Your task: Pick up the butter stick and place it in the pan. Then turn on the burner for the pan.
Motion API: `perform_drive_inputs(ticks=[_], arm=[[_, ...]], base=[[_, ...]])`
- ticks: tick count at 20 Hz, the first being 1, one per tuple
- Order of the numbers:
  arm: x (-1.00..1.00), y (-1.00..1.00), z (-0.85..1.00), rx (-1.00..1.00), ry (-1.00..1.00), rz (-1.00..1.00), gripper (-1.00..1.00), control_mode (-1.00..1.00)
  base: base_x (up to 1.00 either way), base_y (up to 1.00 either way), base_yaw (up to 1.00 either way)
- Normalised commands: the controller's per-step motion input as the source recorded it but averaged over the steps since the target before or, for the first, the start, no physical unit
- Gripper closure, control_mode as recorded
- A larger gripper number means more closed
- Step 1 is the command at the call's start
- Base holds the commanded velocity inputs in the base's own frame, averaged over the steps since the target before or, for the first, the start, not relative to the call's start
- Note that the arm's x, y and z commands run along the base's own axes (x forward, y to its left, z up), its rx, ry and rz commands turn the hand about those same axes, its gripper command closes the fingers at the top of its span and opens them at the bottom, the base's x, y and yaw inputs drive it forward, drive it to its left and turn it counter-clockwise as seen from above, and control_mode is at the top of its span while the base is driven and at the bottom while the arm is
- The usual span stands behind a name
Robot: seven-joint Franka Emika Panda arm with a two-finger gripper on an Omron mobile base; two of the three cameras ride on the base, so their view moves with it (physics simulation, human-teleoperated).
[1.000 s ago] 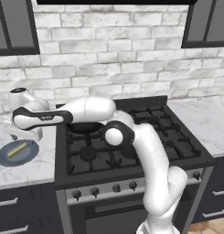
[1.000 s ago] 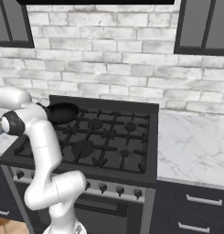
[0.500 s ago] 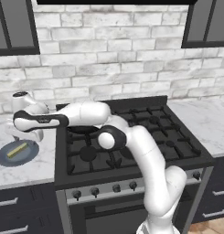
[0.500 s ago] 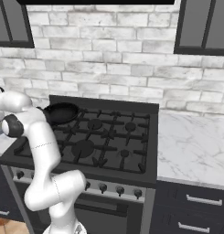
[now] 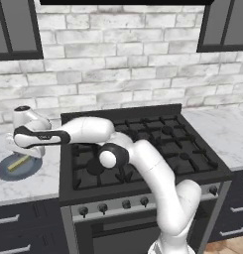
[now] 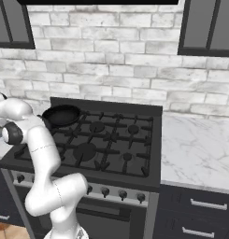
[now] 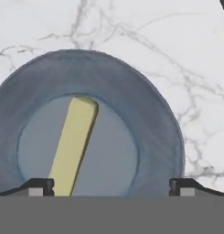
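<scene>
Plate point(image 5: 14, 168), blue-grey, sits on the marble tabletop point(image 5: 29, 186) at far left, w/ the butter stick point(image 5: 17, 162) lying on it, a pale yellow bar. In my hand view the butter stick point(image 7: 73, 145) runs at a slant across the plate's point(image 7: 150, 119) flat centre, its near end close to the left fingertip. Gripper point(image 7: 111, 186) is spread wide, nothing between the tips, hovering over the plate; I see no contact w/ the butter. From the left base view the gripper point(image 5: 25, 151) hangs just above the plate's far edge, arm reaching left across the stove's left side. Stove point(image 5: 143, 149) is next to the right, black grates. Pan point(image 6: 62, 115), black, sits on the far-left burner in the right base view, well apart from the plate. Knobs point(image 6: 104, 191) line the stove's near front. More marble tabletop point(image 6: 200, 149) lies right of the stove.
</scene>
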Motion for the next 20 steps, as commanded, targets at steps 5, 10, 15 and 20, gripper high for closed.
perform_drive_inputs(ticks=[5,10,15,20], arm=[[0.19,0.27,-0.08,0.0,0.04,-0.02,-1.0,-1.0],[0.2,0.19,-0.04,0.0,0.03,-0.01,-1.0,-1.0],[0.2,0.12,-0.09,-0.01,0.03,0.0,-1.0,-1.0],[0.2,0.14,-0.06,-0.01,0.05,0.0,-1.0,-1.0]], base=[[0.0,0.0,0.0],[0.0,0.0,0.0],[0.0,0.0,0.0],[0.0,0.0,0.0]])
